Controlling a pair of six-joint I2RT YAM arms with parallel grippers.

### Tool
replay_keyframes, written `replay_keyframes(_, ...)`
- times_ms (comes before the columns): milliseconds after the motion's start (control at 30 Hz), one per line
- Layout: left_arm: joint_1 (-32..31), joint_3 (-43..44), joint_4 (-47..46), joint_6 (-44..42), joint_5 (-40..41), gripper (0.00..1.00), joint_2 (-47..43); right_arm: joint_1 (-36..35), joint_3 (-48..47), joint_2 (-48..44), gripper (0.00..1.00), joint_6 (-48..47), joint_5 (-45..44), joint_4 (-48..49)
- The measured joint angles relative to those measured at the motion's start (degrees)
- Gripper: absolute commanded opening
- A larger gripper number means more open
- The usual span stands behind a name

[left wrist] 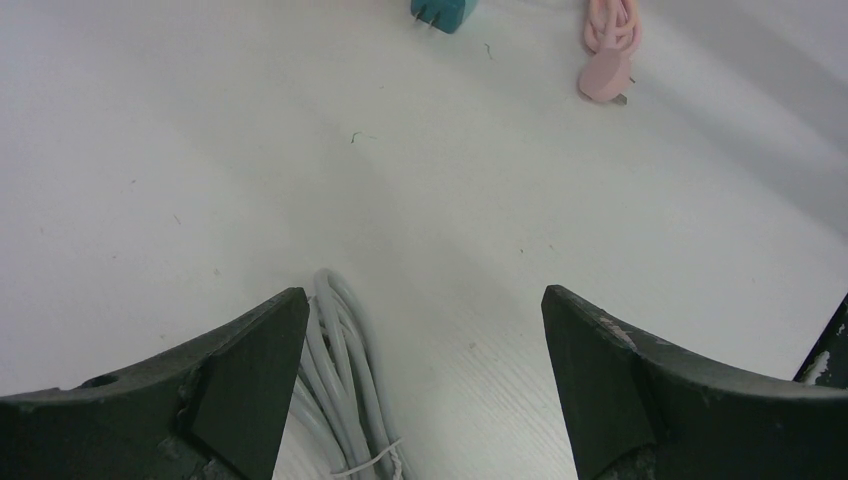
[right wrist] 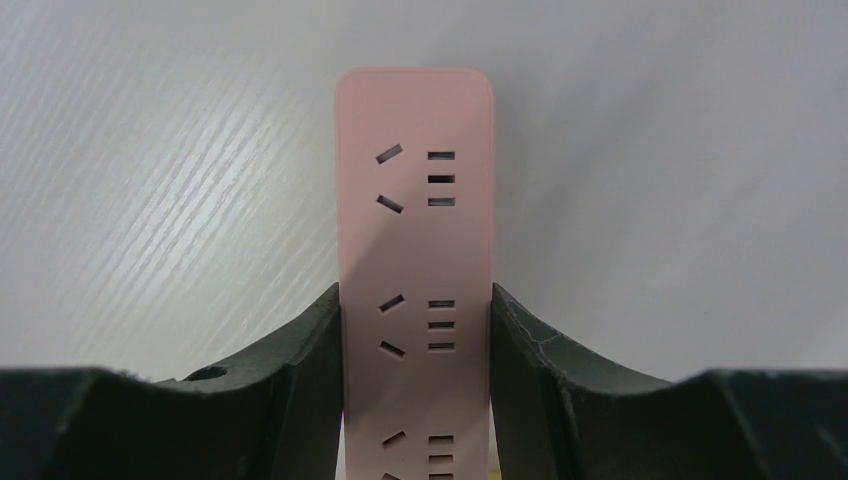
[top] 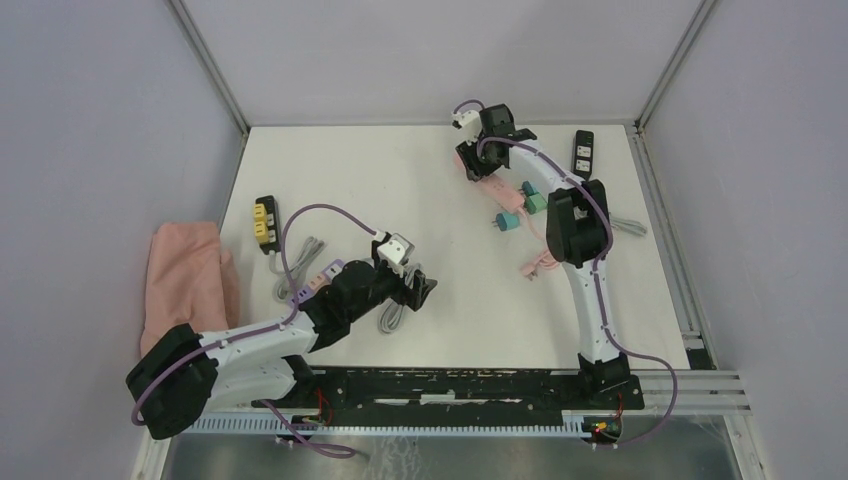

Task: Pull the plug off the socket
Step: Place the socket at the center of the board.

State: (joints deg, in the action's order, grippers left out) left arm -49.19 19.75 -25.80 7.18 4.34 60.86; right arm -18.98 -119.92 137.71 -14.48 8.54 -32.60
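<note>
My right gripper [right wrist: 415, 295] is shut on the sides of a pink socket strip [right wrist: 415, 130], and the sockets that show in that view are empty. In the top view this strip [top: 495, 188] lies at the far middle of the table under the right gripper [top: 470, 165]. One teal plug [top: 508, 221] lies loose on the table with its prongs bare. Two more teal plugs [top: 535, 203] sit at the strip's near end; whether they are plugged in I cannot tell. My left gripper [left wrist: 425, 295] hangs open and empty over the table, with the teal plug [left wrist: 440, 12] far ahead.
A white cable bundle [left wrist: 335, 370] lies by my left finger. The pink cord with its plug [top: 540, 262] lies near the right arm. A black strip [top: 583, 152] is far right, a yellow-black strip [top: 265, 220] and a pink cloth [top: 185, 280] on the left.
</note>
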Motion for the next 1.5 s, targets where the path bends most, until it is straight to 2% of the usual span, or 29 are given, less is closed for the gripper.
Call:
replay_keyframes(167, 0.4, 0.0, 0.2, 0.0, 0.0, 0.93, -0.1, -0.3, -2.6, 3.5, 0.21, 2.4, -1.4, 0.9)
replay_keyframes(333, 0.7, 0.0, 1.7, 0.1, 0.0, 0.93, -1.5, -0.9, -6.6, 4.9, 0.22, 5.1, -1.3, 1.7)
replay_keyframes(433, 0.9, 0.1, 2.2, 0.6, 0.0, 0.93, -1.8, -2.2, -8.8, 5.0, 0.3, 6.3, -1.7, 2.6)
replay_keyframes(667, 1.6, 1.4, 3.7, 3.2, -0.2, 0.93, -1.5, -8.3, -13.7, 9.4, 0.45, 6.9, -10.2, 8.7)
replay_keyframes(933, 2.3, 2.0, 4.8, 5.5, -0.4, 0.93, -1.3, -9.6, -13.9, 13.6, 0.79, 8.3, -11.1, 10.0)
replay_keyframes(1067, 2.6, 2.3, 5.9, 7.6, -0.4, 0.93, -1.0, -7.8, -13.4, 12.8, 0.9, 8.8, -8.5, 9.0)
replay_keyframes(1233, 3.1, 2.4, 7.1, 10.6, -0.6, 0.99, -1.1, -5.7, -4.8, 4.7, 0.97, 8.6, -4.8, 6.5)
replay_keyframes(1500, 4.2, 2.4, 8.7, 15.9, -1.9, 0.99, -3.6, -2.2, 13.4, -21.1, 0.99, 6.5, 6.1, 4.3)
